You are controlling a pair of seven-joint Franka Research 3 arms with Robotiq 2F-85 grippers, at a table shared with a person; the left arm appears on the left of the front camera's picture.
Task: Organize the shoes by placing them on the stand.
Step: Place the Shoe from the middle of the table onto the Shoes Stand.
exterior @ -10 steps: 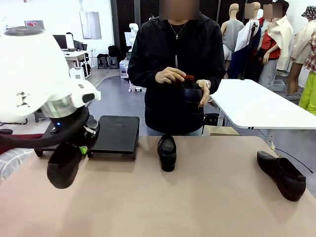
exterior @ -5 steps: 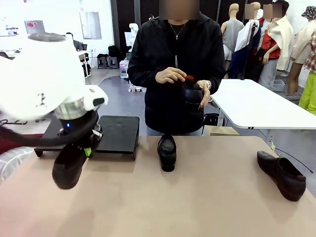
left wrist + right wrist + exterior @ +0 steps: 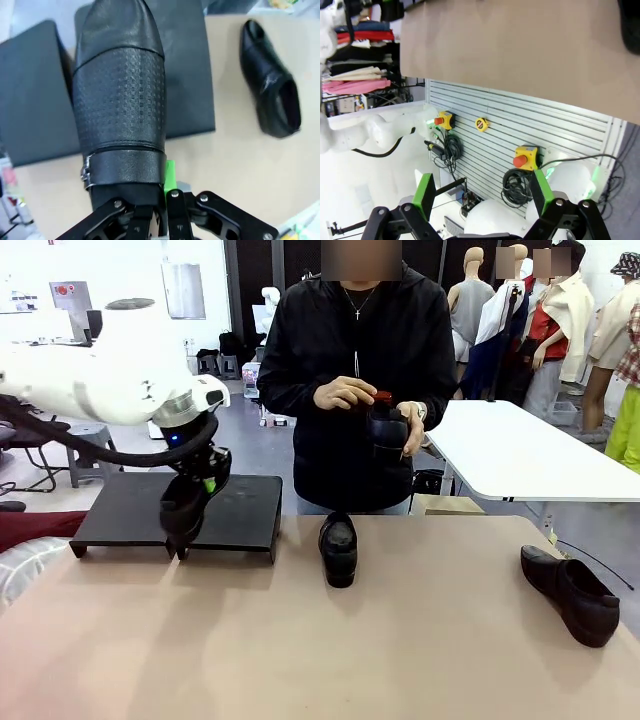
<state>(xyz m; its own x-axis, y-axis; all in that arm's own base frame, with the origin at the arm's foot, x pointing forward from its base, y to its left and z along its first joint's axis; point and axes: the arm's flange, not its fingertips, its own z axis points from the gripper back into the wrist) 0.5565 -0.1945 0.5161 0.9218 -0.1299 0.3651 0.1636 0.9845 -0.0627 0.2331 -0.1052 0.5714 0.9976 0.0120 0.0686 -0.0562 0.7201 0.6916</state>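
The left pincer [image 3: 203, 488] pinches one shoe [image 3: 183, 512] by its back end, toe down, just over the stand [image 3: 245, 508] at the far left of the tabletop [image 3: 420, 640] — probably so it can go straight on. The right pincer [image 3: 482, 192] is spread wide.

No legible text or signs
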